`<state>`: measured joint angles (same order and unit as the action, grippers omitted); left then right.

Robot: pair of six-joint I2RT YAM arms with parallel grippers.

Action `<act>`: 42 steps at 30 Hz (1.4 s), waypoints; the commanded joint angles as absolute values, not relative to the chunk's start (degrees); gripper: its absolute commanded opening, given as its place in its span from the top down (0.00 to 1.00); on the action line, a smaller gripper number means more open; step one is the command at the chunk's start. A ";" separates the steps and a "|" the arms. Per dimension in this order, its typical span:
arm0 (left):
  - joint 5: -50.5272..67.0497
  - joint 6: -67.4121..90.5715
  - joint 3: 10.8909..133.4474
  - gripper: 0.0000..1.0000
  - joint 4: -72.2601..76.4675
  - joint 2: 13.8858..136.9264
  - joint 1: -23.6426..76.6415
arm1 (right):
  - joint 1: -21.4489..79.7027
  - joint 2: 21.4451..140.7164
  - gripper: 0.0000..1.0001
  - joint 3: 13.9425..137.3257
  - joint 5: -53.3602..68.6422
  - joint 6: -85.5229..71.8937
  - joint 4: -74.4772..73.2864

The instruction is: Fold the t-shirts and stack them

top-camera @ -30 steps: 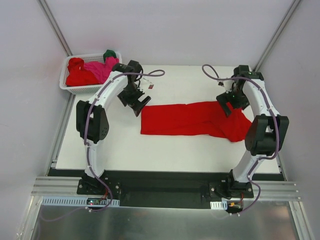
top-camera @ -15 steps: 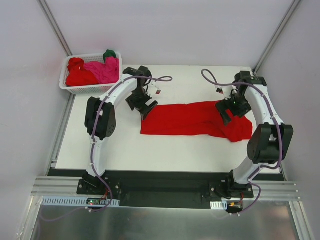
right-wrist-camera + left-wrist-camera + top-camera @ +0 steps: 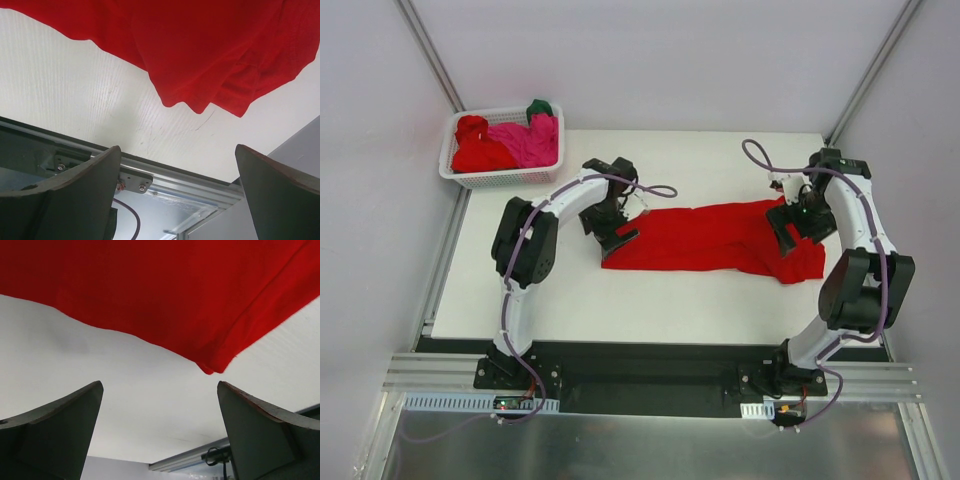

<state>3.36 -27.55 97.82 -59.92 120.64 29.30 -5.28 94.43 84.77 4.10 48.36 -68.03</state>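
The white table (image 3: 620, 290) shows bare surface along its near edge and behind the red t-shirt (image 3: 710, 238), which lies flattened in a long band across the middle, its right end bunched near the table's right edge. The white lattice basket (image 3: 500, 180) sits at the far left corner, holding a red, a magenta-pink (image 3: 532, 140) and a dark green shirt (image 3: 540, 107). The left gripper (image 3: 618, 232) stands at the band's left end and the right gripper (image 3: 798, 224) at its right end. Only the wrist views show both grippers spread apart and holding nothing: the left (image 3: 159, 385) faces a hemmed corner, the right (image 3: 177, 147) a rumpled fold above the metal rail (image 3: 165, 182).
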 commanded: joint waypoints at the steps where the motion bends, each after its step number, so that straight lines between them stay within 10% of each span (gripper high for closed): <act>1: -1.84 -30.23 99.22 0.01 -56.87 116.89 29.53 | -7.12 93.43 0.00 84.11 4.40 48.87 -69.17; 42: -2.46 -40.52 105.29 0.04 -51.85 125.41 34.63 | -8.00 88.42 0.00 79.98 7.47 46.84 -68.91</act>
<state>-3.49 -38.81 103.28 -51.24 123.59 34.46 -7.64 91.37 80.62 6.13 47.20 -67.72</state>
